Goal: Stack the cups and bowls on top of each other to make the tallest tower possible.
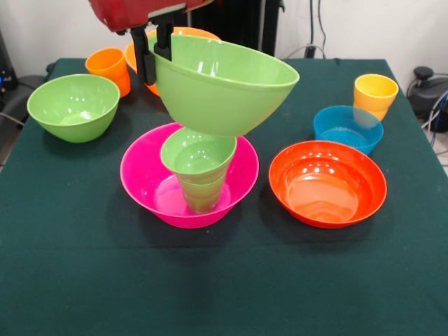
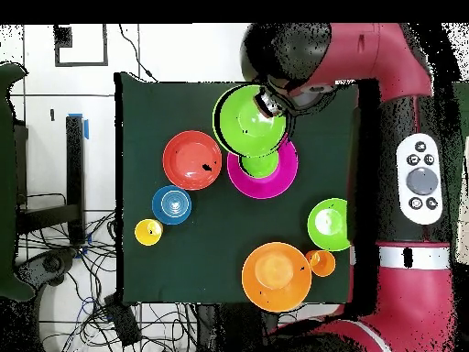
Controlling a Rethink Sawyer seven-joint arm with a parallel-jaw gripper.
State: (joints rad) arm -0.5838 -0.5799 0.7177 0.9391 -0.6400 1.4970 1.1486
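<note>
The gripper (image 1: 155,56) clamps the rim of a light green bowl (image 1: 222,84), holding it tilted above the pink bowl (image 1: 143,178). A small green bowl (image 1: 198,152) on a green cup (image 1: 201,194) stands inside the pink bowl, with the red-orange bowl (image 1: 327,183) at its 3 o'clock.

Light green bowl (image 1: 224,87) tilted above tower (image 1: 199,175)

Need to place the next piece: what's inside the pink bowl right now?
In the pink bowl stands a green cup with a smaller green bowl on it. The large light green bowl held by the hand covers part of the pink bowl.
</note>
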